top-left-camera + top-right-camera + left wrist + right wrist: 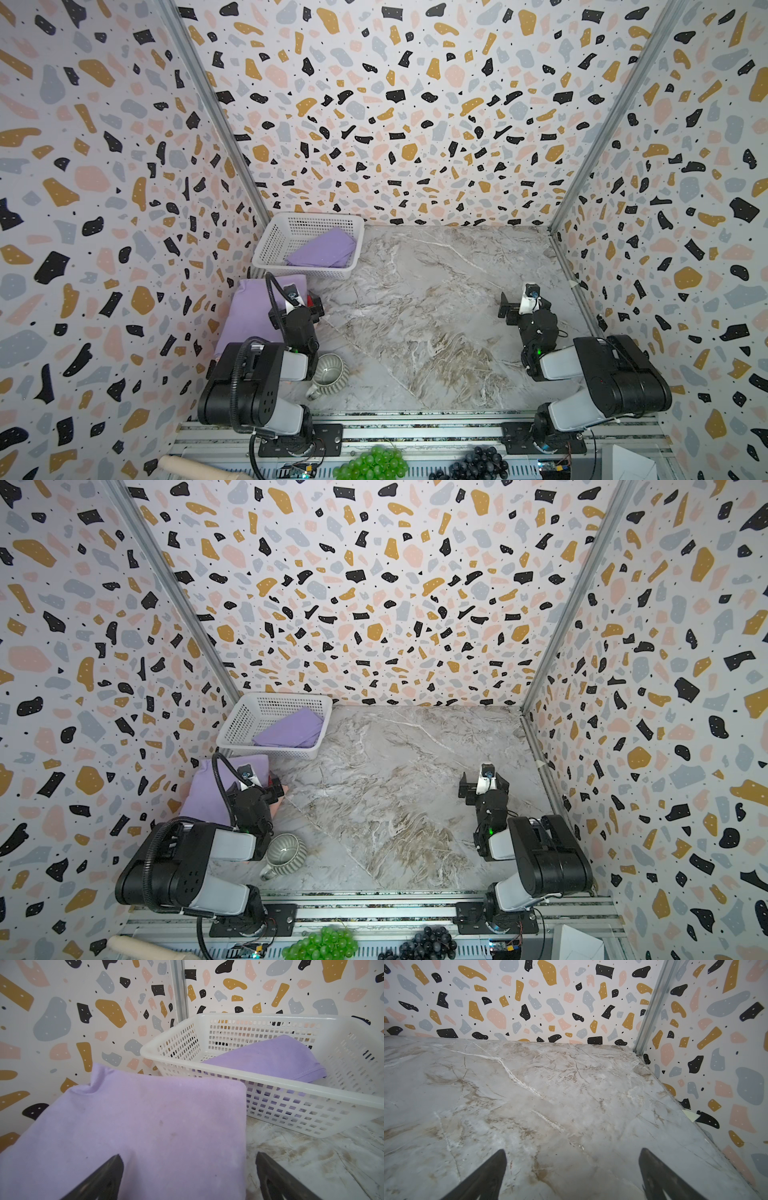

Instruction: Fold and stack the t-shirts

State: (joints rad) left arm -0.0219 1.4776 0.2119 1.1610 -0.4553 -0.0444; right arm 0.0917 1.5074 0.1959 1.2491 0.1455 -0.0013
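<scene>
We look down on a tabletop (436,316) printed like grey marble, veined in white and brown. It is closed in on three sides by walls (395,104) papered in a terrazzo pattern of black, ochre, pink and grey blotches. Bare metal posts (208,95) run up the two far corners.

In the far left corner stands a white perforated basket (272,245), and a folded lavender shirt (326,249) lies inside it, toward its right wall. Just in front of the basket, against the left wall, a stack of t-shirts (249,311) rests on the tabletop. Its top piece is lavender and folded flat, with a salmon edge (277,803) and some red cloth (310,300) showing at its right side.

The left tool (189,1159) hangs over the right edge of that stack, jaws spread wide and gripping nothing, one finger above the cloth and one above the marble. The right tool (572,1153) is likewise released, over bare tabletop near the right wall.

A ribbed grey-green mug (330,372) stands beside the left arm. Along the near edge runs an aluminium rail (415,432), with green grapes (372,463) and dark grapes (478,463) in front of it.
</scene>
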